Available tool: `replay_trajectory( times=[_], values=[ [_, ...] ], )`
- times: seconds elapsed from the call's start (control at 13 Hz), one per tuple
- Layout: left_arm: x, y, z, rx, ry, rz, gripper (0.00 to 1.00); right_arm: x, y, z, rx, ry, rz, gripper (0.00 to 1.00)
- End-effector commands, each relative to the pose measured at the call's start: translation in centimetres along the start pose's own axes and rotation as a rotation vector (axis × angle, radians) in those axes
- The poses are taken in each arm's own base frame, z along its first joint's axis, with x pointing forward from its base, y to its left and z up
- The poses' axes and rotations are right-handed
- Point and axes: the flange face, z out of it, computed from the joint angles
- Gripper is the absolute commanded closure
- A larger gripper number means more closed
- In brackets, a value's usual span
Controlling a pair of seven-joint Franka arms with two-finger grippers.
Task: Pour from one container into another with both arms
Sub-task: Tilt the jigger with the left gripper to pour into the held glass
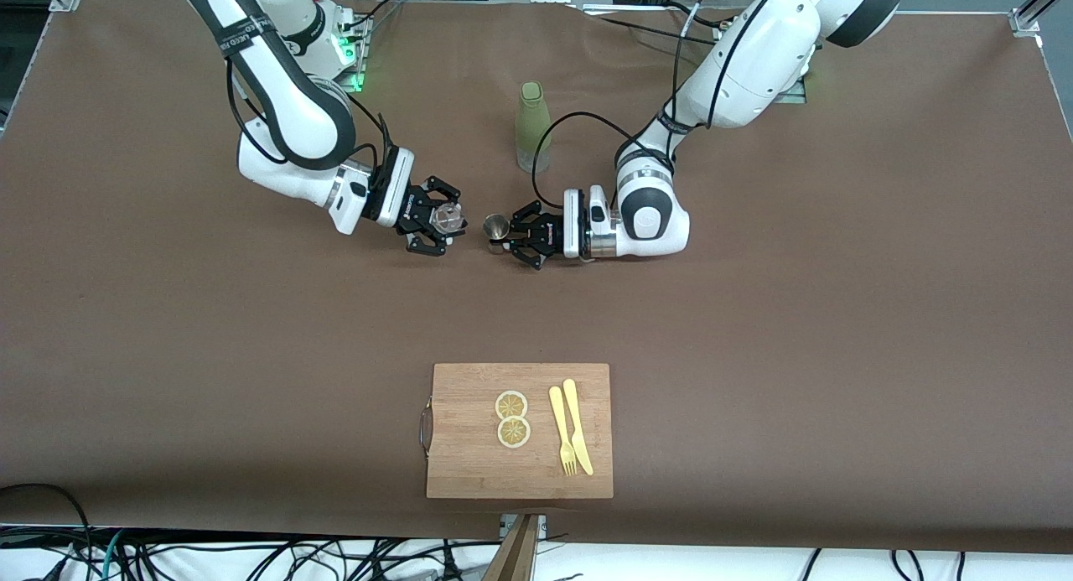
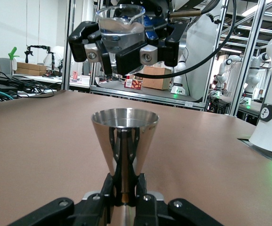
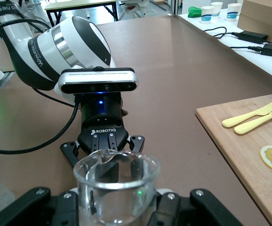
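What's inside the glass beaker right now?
Clear liquid sits in the beaker, held by the right gripper above the steel cup. The cup's inside is hidden.

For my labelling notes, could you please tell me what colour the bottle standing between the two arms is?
The bottle is pale green, seen best in the front view.

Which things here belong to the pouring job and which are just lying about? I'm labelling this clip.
In use: right gripper shut on glass beaker; left gripper shut on steel cup.

Lying about: green bottle, cutting board, lemon slices, fork, knife.
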Motion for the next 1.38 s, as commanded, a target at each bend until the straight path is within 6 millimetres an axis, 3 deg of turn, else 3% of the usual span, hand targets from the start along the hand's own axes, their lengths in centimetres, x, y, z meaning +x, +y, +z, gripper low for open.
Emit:
replay_trajectory(
  times=[0.0,0.69,0.85,1.31],
  values=[
    [0.1,0.0,1.2,0.04,0.013,-0.007,1.0,0.6,-1.0,-0.7,-0.027,-0.014,-0.001,0.84],
    [-0.1,0.4,1.6,0.051,-0.012,-0.008,1.0,0.9,-2.6,0.7,-0.035,-0.064,-0.033,0.84],
    [0.9,0.0,2.4,0.05,-0.001,0.011,1.0,0.5,-3.1,1.3,-0.034,-0.085,-0.038,0.84],
    [0.4,0.4,2.7,0.053,-0.029,0.008,1.0,0.3,-4.0,2.4,-0.054,-0.134,-0.05,0.84]
  ],
)
